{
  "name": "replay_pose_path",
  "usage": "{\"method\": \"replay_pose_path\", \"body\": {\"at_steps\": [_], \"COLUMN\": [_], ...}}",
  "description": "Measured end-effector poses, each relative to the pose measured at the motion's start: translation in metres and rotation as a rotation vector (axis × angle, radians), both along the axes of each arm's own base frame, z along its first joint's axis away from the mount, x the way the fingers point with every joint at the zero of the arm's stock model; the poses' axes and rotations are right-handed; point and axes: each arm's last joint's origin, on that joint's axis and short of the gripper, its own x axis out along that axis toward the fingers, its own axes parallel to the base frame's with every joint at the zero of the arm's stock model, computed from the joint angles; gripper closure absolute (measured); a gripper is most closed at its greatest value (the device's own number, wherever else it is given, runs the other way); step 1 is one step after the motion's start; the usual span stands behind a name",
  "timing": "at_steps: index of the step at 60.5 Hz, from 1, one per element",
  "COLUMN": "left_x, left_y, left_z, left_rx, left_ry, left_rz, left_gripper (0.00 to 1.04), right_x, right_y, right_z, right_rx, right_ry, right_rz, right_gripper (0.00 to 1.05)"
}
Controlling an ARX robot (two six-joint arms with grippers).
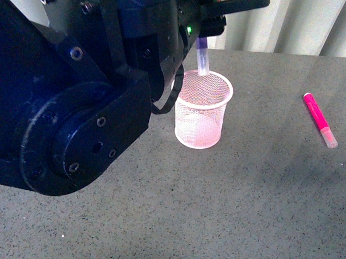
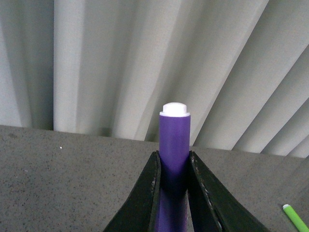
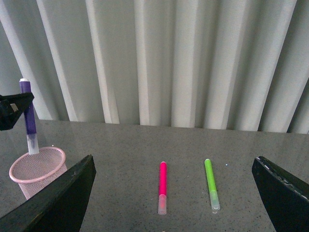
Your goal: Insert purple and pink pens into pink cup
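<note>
Progress check: roughly halfway through the first pen, I'd say, and nothing is actually finished yet. The purple pen (image 1: 202, 57) hangs upright at the upper middle of the front view, directly over the pink cup (image 1: 198, 128). Its pale cap points down and sits right at the cup's mouth; the tip looks like it's just dipping past the rim, but I can't be sure how deep it goes. The left pincer (image 2: 174, 154) is clamped on the purple body from both sides, so the pen isn't released, and that drop is the step in hand.

The pink pen (image 1: 319, 118) hasn't been touched. It lies flat on the tabletop (image 1: 249, 206) at the right edge of the front view, well apart from the cup, with its clear cap towards the camera. The right pincer (image 3: 174, 162) has its fingers spread wide with nothing between them, and its camera looks down at that pen and a green pen (image 3: 209, 181) lying beside it. The green one isn't part of the job.

Looks-wise, the cup is pale pink wire mesh with a solid rim, standing upright — you can see straight through the mesh, and it looks empty apart from the incoming cap. The purple pen is short and chunky, a deep purple with a white plug on top.

So what's left: let go of purple, then fetch pink and drop it in too.
</note>
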Motion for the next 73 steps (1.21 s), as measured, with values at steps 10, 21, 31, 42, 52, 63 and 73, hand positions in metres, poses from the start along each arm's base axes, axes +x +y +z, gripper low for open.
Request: {"method": "replay_pose_path", "body": {"at_steps": [10, 21, 31, 42, 52, 63, 73], "left_x": [0.001, 0.001, 0.001, 0.001, -0.001, -0.012, -0.026], "left_y": [0.0, -0.002, -0.002, -0.002, 0.0, 0.011, 0.038], "left_z": [-0.009, -0.025, -0.037, -0.041, -0.05, -0.035, 0.017], "left_rx": [-0.01, -0.004, -0.009, -0.023, -0.069, -0.022, 0.106], "left_ry": [0.012, 0.046, 0.079, 0.105, 0.205, 0.25, 0.356], "left_rz": [0.006, 0.02, 0.022, 0.035, 0.043, 0.089, 0.079], "left_gripper": [0.92, 0.92, 0.92, 0.92, 0.65, 0.24, 0.07], "right_x": [0.0, 0.0, 0.0, 0.0, 0.0, 0.0, 0.0], "right_y": [0.0, 0.0, 0.0, 0.0, 0.0, 0.0, 0.0], "right_z": [0.0, 0.0, 0.0, 0.0, 0.0, 0.0, 0.0], "right_rx": [0.0, 0.0, 0.0, 0.0, 0.0, 0.0, 0.0], "right_ry": [0.0, 0.0, 0.0, 0.0, 0.0, 0.0, 0.0], "right_rz": [0.0, 0.0, 0.0, 0.0, 0.0, 0.0, 0.0], "right_gripper": [0.07, 0.07, 0.07, 0.07, 0.07, 0.07, 0.07]}}
